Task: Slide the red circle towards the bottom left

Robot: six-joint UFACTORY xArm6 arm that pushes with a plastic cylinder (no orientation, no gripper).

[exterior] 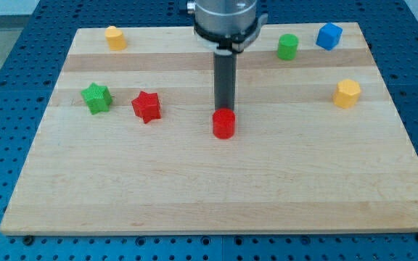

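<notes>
The red circle (pixel 223 124) is a short red cylinder near the middle of the wooden board (pixel 216 196). My dark rod comes down from the view's top, and my tip (pixel 225 109) ends right at the circle's upper edge, just above it in the view, touching or almost touching it. A red star (pixel 146 106) lies to the circle's left, and a green star (pixel 96 98) lies further left.
A yellow block (pixel 115 37) sits at the top left. A green cylinder (pixel 288 46) and a blue block (pixel 329 35) sit at the top right. A yellow hexagon-like block (pixel 347 93) lies at the right. The board rests on a blue perforated table.
</notes>
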